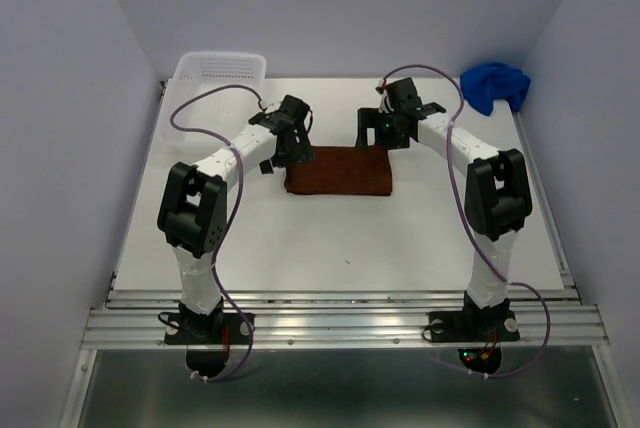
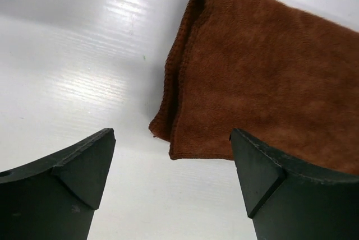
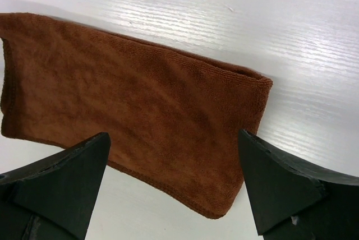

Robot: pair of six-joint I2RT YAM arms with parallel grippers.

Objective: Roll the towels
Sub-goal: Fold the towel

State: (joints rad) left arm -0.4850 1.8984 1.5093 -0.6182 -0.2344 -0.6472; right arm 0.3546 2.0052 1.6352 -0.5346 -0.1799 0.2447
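No legible writing

Nothing can be read in any of the three views. The rust-brown towel (image 3: 140, 116) shows only plain pile and a stitched hem, with no tag or print on the faces that show, and anything elsewhere is too small or blurred to read.
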